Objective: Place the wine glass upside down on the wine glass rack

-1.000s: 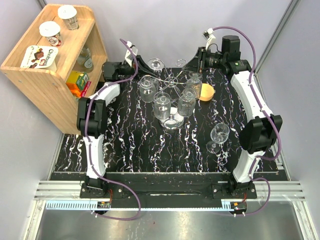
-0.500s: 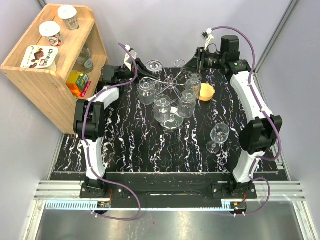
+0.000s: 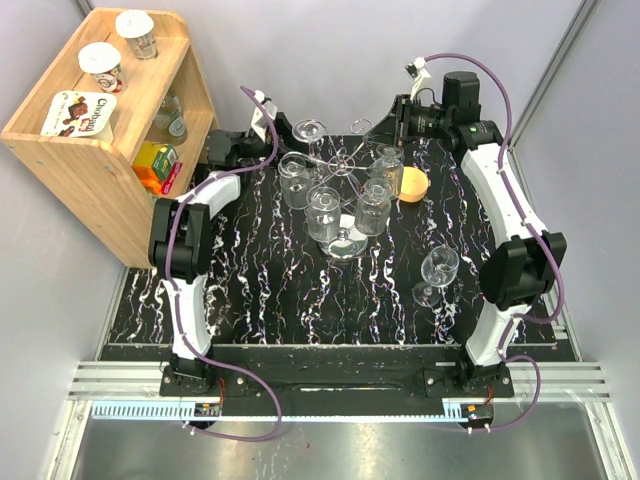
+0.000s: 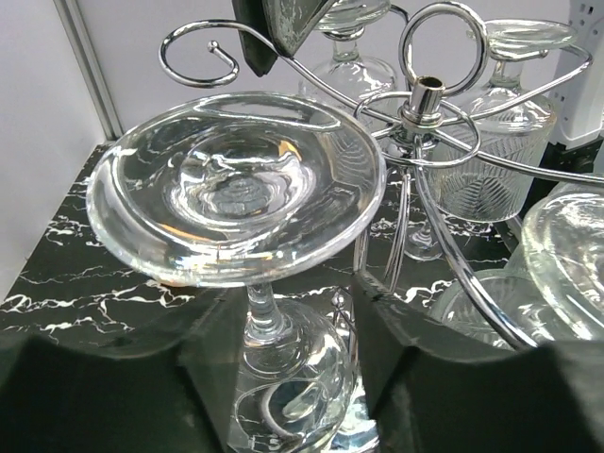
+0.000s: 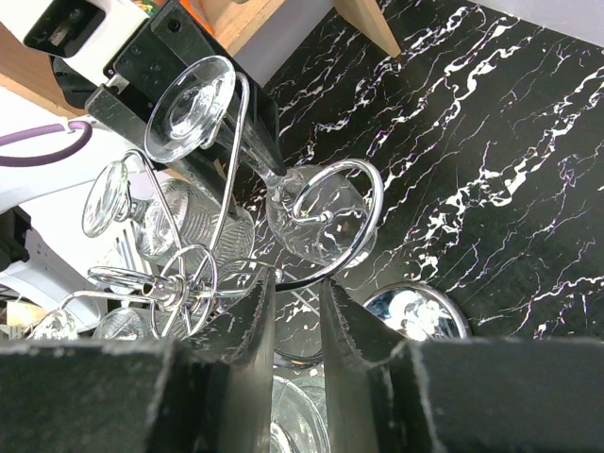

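The wine glass (image 4: 236, 184) hangs upside down on a curled arm of the chrome wine glass rack (image 4: 425, 99), foot on top and bowl below. My left gripper (image 4: 293, 297) is open. Its fingers stand on either side of the stem with a wide gap on the right. From above, this glass (image 3: 310, 130) is at the rack's (image 3: 345, 165) far left, next to the left gripper (image 3: 283, 133). My right gripper (image 5: 297, 283) is at the rack's far right side (image 3: 397, 125), jaws narrow, with a wire arm (image 5: 363, 189) across its fingertips.
Several other glasses hang bowl-down around the rack post. An upright wine glass (image 3: 438, 270) stands at the right, and a yellow-orange object (image 3: 413, 185) lies beside the rack. A wooden shelf (image 3: 100, 150) with cups fills the far left. The rack's mirror disc base (image 5: 415, 311) sits under the glasses.
The left gripper's jaws have opened off the glass stem, leaving the glass hanging on the rack arm. The right arm has not moved.
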